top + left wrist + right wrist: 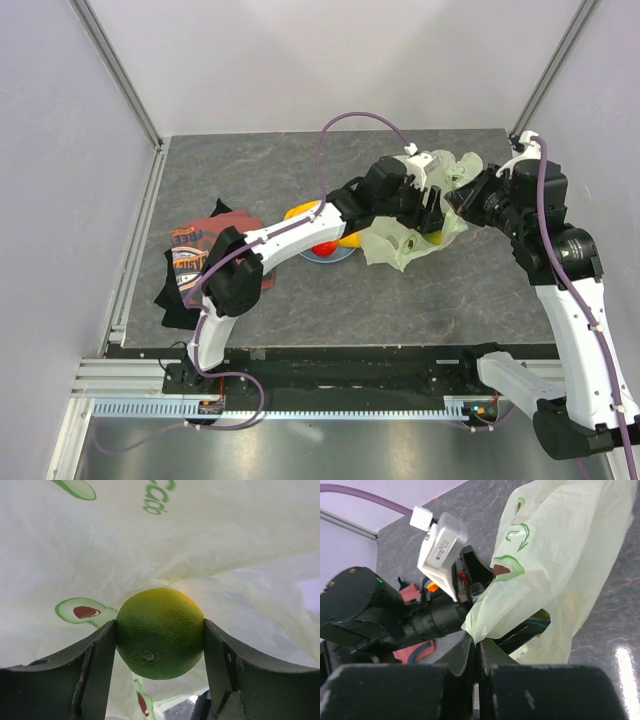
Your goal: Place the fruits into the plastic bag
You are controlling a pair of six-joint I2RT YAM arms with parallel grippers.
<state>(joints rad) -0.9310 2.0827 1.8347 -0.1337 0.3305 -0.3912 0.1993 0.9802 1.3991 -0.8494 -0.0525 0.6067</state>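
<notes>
We saw left gripper (159, 627) squeezing green fruit (161, 640) between its fingers, bag (150, 545) all around it. Right gripper (477, 647) pressed together, pinching bag edge at its fingertips.

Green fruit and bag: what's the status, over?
Left pincer shut on green fruit, at plastic bag mouth. Right pincer shut on bag edge. Other fruits on blue plate. Nothing seen blocking.

We find the bag (210, 535) crowding our left hand (160, 630) and its fruit (160, 615) all round; our right hand (460, 200) blocks its rim; far desk (250, 165) lies open.
</notes>
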